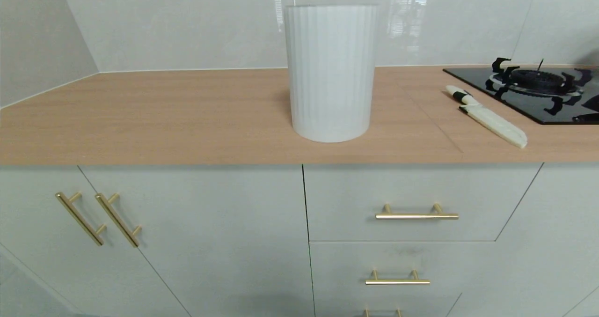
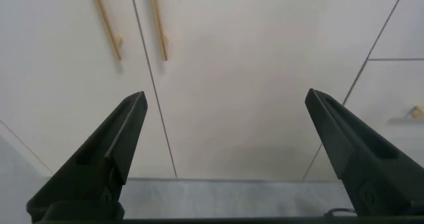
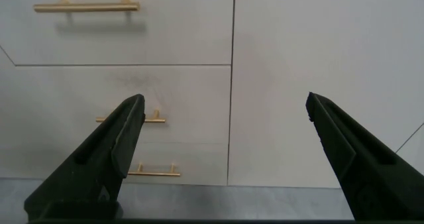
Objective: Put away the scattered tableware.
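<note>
A tall white ribbed container (image 1: pixel 330 73), cylindrical with fine vertical fluting and a matte finish, stood upright at the middle of a wood-grain countertop (image 1: pixel 164 115). At about 3 o'clock from it, well apart, a knife (image 1: pixel 486 116) lay flat on the wood, its pale cream blade tapering toward the counter's front edge and its white handle crossed by a dark band at the far end. Just beyond the knife, at roughly 2 o'clock from the container, sat a glossy black glass hob (image 1: pixel 568 108) carrying a black metal burner grate (image 1: pixel 538 79) with upturned prongs. Glossy light tiles (image 1: pixel 187 26) covered the wall behind. Below the counter ran smooth pale grey cabinet doors (image 1: pixel 210 242) and drawer fronts (image 1: pixel 477 190), fitted with slim brass bar handles (image 1: pixel 416 215). The left gripper (image 2: pixel 225 97) faced the cabinet doors, its dark wedge-shaped fingers (image 2: pixel 109 151) spread wide with nothing between them. The right gripper (image 3: pixel 225 99) faced the drawer fronts, its fingers (image 3: pixel 106 154) likewise wide apart and holding nothing.
</note>
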Available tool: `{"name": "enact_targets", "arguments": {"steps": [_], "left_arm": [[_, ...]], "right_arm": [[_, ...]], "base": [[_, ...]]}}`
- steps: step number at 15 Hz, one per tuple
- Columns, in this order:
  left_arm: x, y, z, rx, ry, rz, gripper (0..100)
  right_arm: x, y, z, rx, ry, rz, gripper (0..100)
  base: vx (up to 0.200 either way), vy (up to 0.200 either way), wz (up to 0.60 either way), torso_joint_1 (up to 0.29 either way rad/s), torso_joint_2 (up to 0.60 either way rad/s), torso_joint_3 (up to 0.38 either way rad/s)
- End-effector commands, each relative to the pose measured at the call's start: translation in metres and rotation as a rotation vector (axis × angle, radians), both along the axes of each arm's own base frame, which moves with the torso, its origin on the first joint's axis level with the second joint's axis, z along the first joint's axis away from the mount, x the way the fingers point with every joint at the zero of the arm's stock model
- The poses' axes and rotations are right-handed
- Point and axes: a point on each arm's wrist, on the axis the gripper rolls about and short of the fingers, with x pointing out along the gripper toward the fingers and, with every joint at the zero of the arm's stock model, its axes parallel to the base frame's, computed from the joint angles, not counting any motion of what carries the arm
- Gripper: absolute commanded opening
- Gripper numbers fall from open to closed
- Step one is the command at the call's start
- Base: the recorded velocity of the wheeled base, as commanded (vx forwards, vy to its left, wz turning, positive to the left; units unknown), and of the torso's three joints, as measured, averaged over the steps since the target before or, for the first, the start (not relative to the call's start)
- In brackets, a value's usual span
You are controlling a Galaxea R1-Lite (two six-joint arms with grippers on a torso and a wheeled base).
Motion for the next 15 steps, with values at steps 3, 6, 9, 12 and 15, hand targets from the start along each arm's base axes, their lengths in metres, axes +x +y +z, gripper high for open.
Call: {"name": "enact_targets", "arguments": {"steps": [3,6,9,12,15], "left_arm": [[0.0001,0.0000,-0.0003,-0.002,0.001,0.000,100],[0.0001,0.0000,-0.0003,0.000,0.001,0.000,100],[0.0001,0.0000,-0.0003,0.000,0.001,0.000,100],[0.0001,0.0000,-0.0003,0.000,0.001,0.000,100],[0.0001,0.0000,-0.0003,0.000,0.001,0.000,100]], "right_arm": [[0.0001,0.0000,0.0001,0.000,0.001,0.001,100],[0.0001,0.0000,0.0001,0.000,0.001,0.001,100],[0.0001,0.0000,0.0001,0.000,0.001,0.001,100],[0.0001,0.0000,0.0001,0.000,0.001,0.001,100],[0.0001,0.0000,0.0001,0.000,0.001,0.001,100]], "base": [[0.000,0.000,0.00,0.080,-0.52,-0.346],[0.000,0.000,0.00,0.128,-0.47,-0.331],[0.000,0.000,0.00,0.154,-0.46,-0.320],[0.000,0.000,0.00,0.170,-0.48,-0.308],[0.000,0.000,0.00,0.194,-0.50,-0.308]]}}
